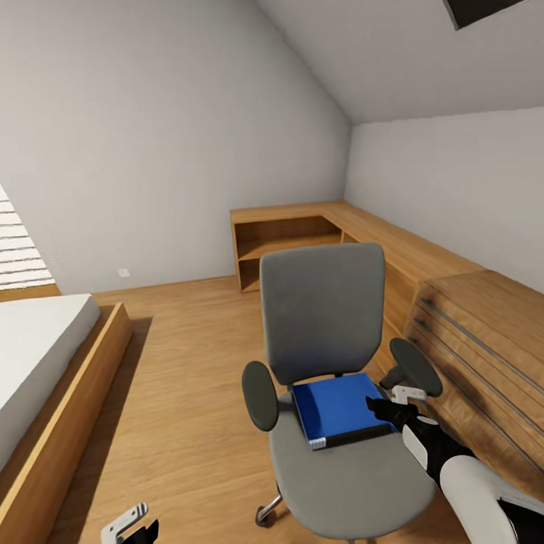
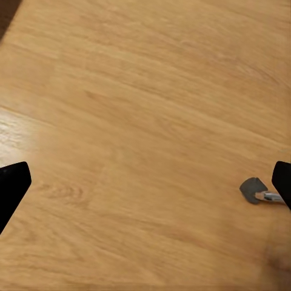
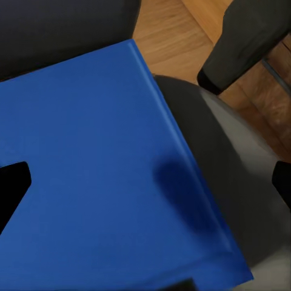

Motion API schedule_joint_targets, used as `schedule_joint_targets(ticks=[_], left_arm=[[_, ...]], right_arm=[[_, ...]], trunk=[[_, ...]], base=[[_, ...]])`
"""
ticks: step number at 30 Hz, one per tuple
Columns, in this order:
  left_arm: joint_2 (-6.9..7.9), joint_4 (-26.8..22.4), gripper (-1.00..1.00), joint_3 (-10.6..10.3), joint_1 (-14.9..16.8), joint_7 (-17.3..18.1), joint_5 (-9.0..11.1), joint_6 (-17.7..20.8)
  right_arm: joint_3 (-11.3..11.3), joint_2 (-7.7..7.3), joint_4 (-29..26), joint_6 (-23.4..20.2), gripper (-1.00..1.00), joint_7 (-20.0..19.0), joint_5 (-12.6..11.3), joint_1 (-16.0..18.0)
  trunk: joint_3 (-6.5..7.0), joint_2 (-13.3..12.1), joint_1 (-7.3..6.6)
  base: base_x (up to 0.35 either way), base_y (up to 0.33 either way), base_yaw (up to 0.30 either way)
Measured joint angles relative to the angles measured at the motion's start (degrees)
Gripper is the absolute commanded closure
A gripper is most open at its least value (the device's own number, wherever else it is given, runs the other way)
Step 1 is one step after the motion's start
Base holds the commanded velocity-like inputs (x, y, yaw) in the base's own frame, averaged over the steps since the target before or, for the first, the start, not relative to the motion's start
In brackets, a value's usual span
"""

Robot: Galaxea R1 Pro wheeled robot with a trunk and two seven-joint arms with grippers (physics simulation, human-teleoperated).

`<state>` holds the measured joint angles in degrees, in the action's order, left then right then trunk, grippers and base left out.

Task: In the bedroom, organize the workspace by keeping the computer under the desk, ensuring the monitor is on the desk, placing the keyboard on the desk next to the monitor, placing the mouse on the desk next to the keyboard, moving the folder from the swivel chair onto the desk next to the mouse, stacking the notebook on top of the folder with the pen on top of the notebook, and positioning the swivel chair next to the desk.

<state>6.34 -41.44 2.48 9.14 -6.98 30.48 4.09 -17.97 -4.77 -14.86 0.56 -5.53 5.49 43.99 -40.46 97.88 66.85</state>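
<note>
The grey swivel chair (image 1: 324, 317) stands in the middle of the wooden floor, its back towards the far wall. The blue folder (image 1: 339, 409) lies flat on its seat. My right gripper (image 1: 384, 410) hovers just above the folder's right edge, beside the chair's right armrest (image 1: 415, 366). In the right wrist view the gripper (image 3: 145, 185) is open, with the folder (image 3: 91, 182) spread under and between the fingers and grey seat (image 3: 242, 176) beyond its edge. My left gripper (image 1: 132, 536) hangs low at the near left. It is open (image 2: 145, 185) over bare floor, with a chair foot (image 2: 254, 190) near one finger.
A bed (image 1: 32, 367) with a wooden frame lies at the left. A light-wood shelf unit (image 1: 290, 240) runs along the far wall. A light-wood drawer chest (image 1: 486, 335) stands close to the chair's right side. Open floor (image 1: 189, 361) lies between bed and chair.
</note>
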Motion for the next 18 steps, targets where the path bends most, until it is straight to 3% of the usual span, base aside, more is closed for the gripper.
schedule_joint_targets(ticks=[6,18], left_arm=[[0.02,0.0,-1.00,0.0,0.0,0.0,0.0,0.0],[0.06,0.9,-1.00,0.0,0.0,0.1,0.0,-0.2]], right_arm=[[0.0,0.00,0.0,0.0,-1.00,0.0,0.0,0.0],[0.0,-0.01,0.0,0.1,-1.00,0.0,0.0,0.0]], trunk=[[-1.08,2.4,1.32],[-1.08,2.4,1.32]], base=[[-0.002,-0.004,0.000],[0.000,0.000,0.000]])
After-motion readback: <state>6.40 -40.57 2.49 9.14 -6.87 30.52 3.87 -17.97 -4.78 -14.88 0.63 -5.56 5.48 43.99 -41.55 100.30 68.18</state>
